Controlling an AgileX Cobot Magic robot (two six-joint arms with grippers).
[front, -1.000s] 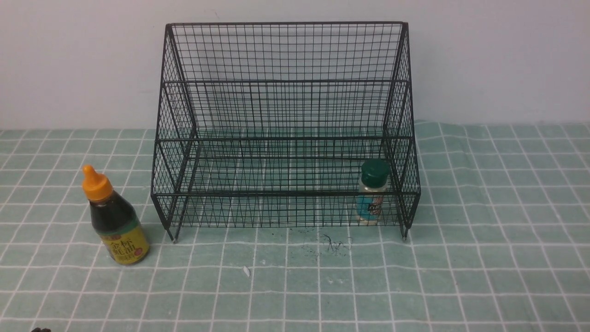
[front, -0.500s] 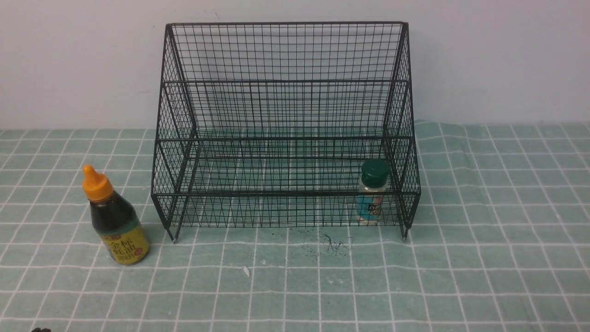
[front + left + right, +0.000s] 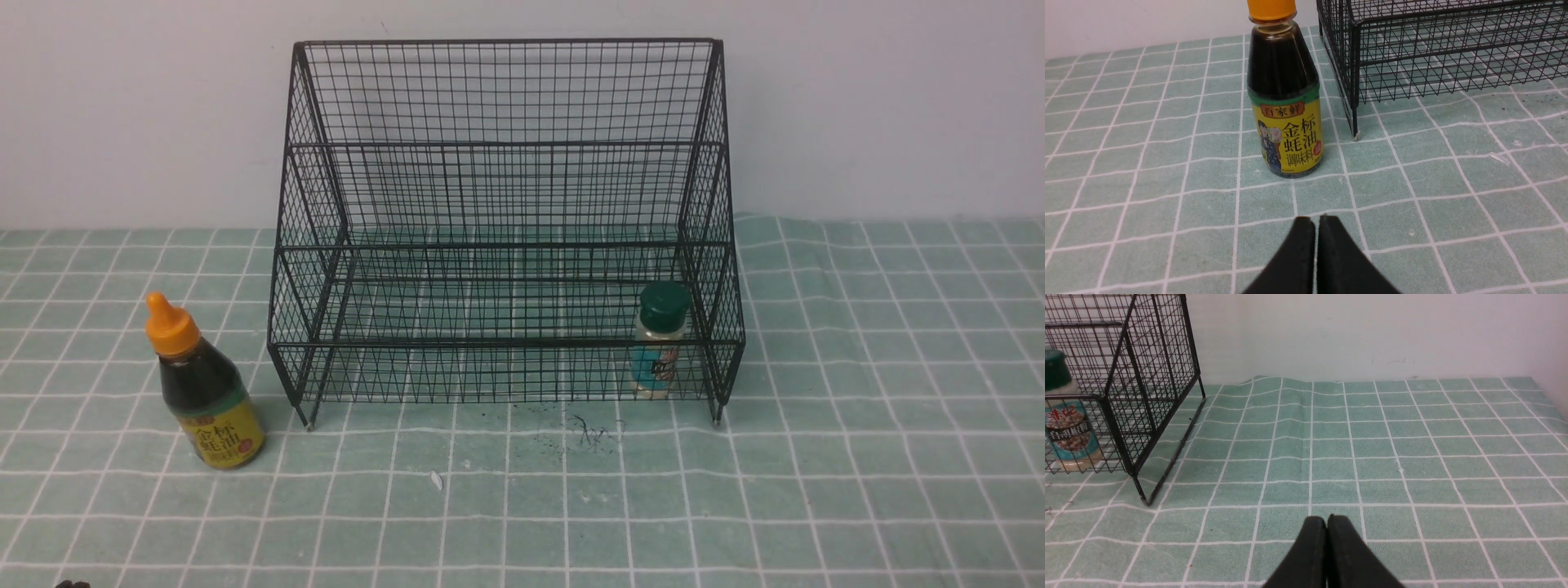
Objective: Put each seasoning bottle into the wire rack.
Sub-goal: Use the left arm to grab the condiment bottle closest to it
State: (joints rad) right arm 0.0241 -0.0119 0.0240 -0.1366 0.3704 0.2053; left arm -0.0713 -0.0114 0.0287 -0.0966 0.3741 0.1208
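A pale green checked tablecloth [image 3: 857, 457] spreads under both idle arms, with the black wire rack [image 3: 490, 345] standing on short legs well ahead of them, its tall back to the white wall [image 3: 857, 106] and its open front turned toward the robot, seemingly so bottles can go in from the near side. The oyster sauce bottle [image 3: 1284, 102], dark with an orange pointed cap [image 3: 170, 325], stands upright on the cloth straight ahead of the left gripper [image 3: 1316, 222], near it but not touching, and just outside the rack's leg on that arm's side; by the look of it this is the one bottle not yet shelved, and it sits where the left arm can reach it. Its yellow label reads 百家鲜 across the top, then 金标蚝油 in large characters and 调味料 beneath, beside a small picture of a figure. The smaller clear shaker jar [image 3: 1067, 428], green-lidded, already stands upright on the rack's lower tier, in the corner ahead of the right gripper [image 3: 1327, 522] and off toward the robot's left of it, so that arm's share of the job looks done. The jar's teal label carries red and white characters that the mesh breaks up too much to read. Both grippers have their black fingers pressed together on nothing.
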